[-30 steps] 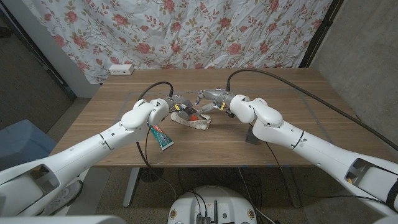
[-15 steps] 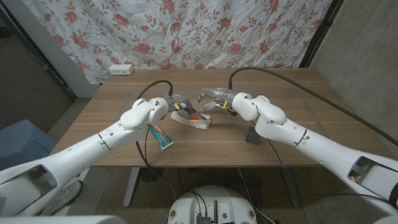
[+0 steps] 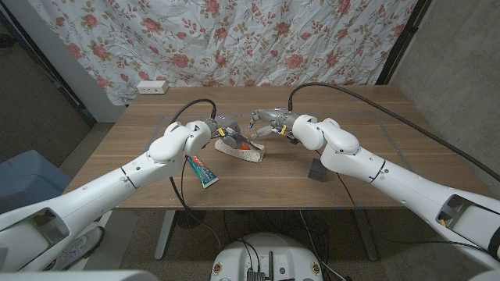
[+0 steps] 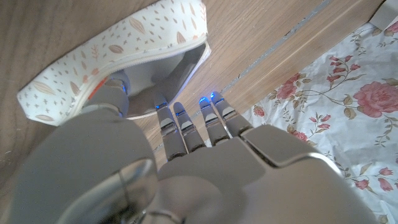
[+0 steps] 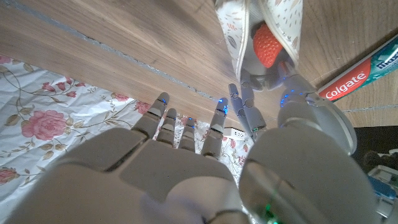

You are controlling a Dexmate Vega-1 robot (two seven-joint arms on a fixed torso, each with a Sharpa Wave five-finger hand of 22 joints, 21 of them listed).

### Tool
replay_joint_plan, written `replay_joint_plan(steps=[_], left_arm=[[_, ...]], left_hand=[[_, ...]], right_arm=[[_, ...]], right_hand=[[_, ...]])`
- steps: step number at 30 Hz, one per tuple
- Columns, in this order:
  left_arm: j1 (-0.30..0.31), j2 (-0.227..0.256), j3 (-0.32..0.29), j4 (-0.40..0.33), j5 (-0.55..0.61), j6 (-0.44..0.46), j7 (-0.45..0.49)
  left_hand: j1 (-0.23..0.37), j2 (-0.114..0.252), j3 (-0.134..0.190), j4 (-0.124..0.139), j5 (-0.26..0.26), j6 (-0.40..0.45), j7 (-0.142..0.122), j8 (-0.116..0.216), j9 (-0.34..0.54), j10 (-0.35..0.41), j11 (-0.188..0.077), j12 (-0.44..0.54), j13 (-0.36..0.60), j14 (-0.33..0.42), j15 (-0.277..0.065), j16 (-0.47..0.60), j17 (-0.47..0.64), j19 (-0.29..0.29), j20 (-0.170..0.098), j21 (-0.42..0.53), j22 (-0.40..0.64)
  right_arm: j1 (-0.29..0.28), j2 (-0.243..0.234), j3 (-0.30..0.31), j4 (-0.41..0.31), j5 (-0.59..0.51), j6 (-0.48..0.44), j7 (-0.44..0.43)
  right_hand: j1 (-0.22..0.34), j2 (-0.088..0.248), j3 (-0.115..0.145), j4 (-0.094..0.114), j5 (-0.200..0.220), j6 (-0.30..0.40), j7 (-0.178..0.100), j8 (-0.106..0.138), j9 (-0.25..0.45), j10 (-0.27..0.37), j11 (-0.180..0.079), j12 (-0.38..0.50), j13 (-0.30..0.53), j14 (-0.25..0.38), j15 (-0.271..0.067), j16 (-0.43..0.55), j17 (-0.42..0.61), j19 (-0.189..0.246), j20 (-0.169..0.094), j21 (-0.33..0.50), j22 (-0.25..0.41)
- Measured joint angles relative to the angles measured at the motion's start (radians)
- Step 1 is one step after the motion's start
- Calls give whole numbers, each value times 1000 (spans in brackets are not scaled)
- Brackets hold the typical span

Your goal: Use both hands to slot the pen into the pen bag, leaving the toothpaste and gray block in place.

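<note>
The left robot hand pinches the soft, floppy pen bag (image 3: 244, 150) by its mouth rim at frame centre, the best hold.

A wooden table (image 3: 367, 156) carries the scene. Beyond the hands, at its far edge, a white power strip (image 3: 152, 87) lies against a hanging cloth with red roses (image 3: 234, 39). A blue bin (image 3: 23, 179) stands on the floor, out past the left arm.
</note>
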Motion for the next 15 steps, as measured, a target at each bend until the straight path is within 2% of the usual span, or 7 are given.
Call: replay_joint_plan(steps=[15], left_arm=[[29, 17, -31, -53, 13, 32, -13]], left_hand=[[0, 0, 0, 0, 0, 0, 0, 0, 0, 0, 0, -3, 0, -11, 0, -5, 0, 0, 0, 0, 0]], right_arm=[[3, -2, 8, 12, -3, -11, -21]], right_hand=[[0, 0, 0, 0, 6, 0, 0, 0, 0, 0, 0, 0, 0, 0, 0, 0, 5, 0, 0, 0, 0]])
